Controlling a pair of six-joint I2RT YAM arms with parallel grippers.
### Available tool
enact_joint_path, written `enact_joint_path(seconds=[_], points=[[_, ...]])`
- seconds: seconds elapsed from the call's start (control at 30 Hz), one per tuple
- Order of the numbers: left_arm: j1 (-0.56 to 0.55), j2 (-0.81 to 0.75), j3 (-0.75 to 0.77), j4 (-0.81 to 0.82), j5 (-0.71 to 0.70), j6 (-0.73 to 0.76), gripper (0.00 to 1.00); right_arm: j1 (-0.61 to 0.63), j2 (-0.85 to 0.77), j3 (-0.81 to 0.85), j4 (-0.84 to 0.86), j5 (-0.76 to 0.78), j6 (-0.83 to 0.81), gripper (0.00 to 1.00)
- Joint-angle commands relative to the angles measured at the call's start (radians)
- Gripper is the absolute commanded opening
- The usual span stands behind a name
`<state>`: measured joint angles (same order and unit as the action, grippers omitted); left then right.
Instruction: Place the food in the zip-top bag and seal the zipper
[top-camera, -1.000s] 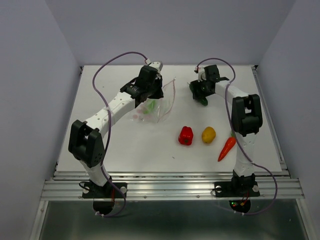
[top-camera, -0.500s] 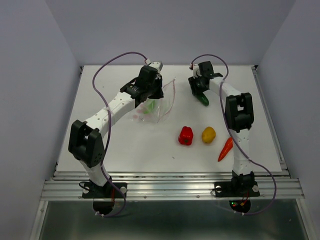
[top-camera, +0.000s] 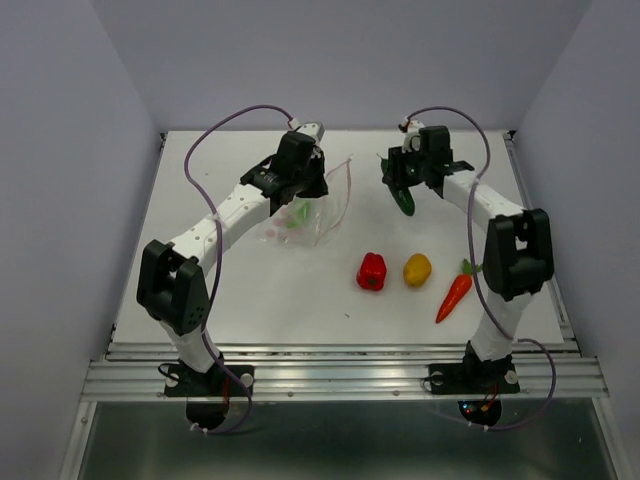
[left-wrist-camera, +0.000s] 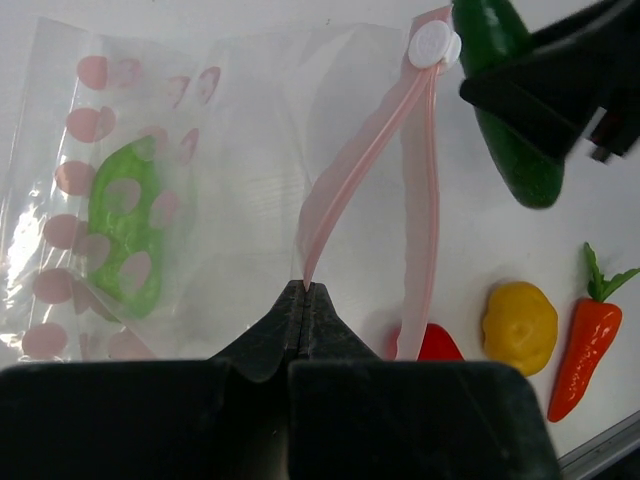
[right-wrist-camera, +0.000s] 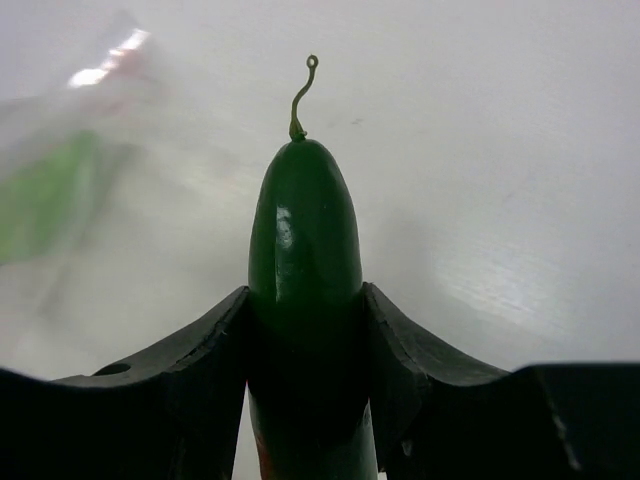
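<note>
Pinching the zipper (left-wrist-camera: 352, 165) of the clear bag (left-wrist-camera: 250, 120) tight in the left end effector (left-wrist-camera: 303, 290), green pod (left-wrist-camera: 108, 228) already inside. Grasping the cucumber (right-wrist-camera: 305, 230) in the right end effector (right-wrist-camera: 305, 298), near the bag's mouth over the desk (right-wrist-camera: 500, 150). Risks snagging on the floppy rim, or tugging the strip free.

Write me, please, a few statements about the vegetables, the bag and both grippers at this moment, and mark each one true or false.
1. The right gripper is shut on the cucumber. True.
2. The light green pod lies on the bare table. False: it sits inside the zip-top bag.
3. The left gripper pinches the zipper. True.
4. The zipper is sealed. False: its two pink strips gape apart.
5. The red bell pepper is in the bag. False: it lies on the table beside the yellow-orange piece.
</note>
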<state>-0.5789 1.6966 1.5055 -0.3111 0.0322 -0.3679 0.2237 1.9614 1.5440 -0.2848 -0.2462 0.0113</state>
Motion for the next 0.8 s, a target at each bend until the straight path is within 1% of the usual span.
enact_joint_path(seconds=[0.0,0.03,0.07,0.17,0.27,0.3,0.4,0.53,0.63,0.77], points=[[0.002,-0.023,0.048,0.012,0.029,-0.043,0.0,0.015,-0.287,-0.279,0.663,-0.308,0.279,0.26],[0.002,-0.022,0.047,0.012,0.031,-0.048,0.0,0.016,-0.311,-0.353,0.74,-0.324,0.32,0.27],[0.002,-0.023,0.047,0.012,0.034,-0.052,0.0,0.031,-0.331,-0.376,0.797,-0.326,0.349,0.27],[0.001,-0.026,0.039,0.02,0.049,-0.069,0.0,0.086,-0.372,-0.43,1.008,-0.288,0.386,0.27],[0.002,-0.022,0.044,0.012,0.054,-0.078,0.0,0.13,-0.369,-0.446,1.134,-0.285,0.446,0.27],[0.002,-0.02,0.05,0.009,0.058,-0.08,0.0,0.143,-0.363,-0.45,1.22,-0.278,0.46,0.28],[0.002,-0.025,0.051,0.01,0.063,-0.089,0.0,0.196,-0.322,-0.412,1.291,-0.255,0.437,0.29],[0.002,-0.035,0.051,0.007,0.057,-0.092,0.0,0.246,-0.266,-0.374,1.323,-0.226,0.4,0.29],[0.002,-0.041,0.053,0.0,0.051,-0.092,0.0,0.269,-0.246,-0.38,1.358,-0.193,0.378,0.29],[0.007,-0.055,0.044,-0.008,0.037,-0.103,0.0,0.269,-0.225,-0.441,1.426,-0.188,0.368,0.29]])
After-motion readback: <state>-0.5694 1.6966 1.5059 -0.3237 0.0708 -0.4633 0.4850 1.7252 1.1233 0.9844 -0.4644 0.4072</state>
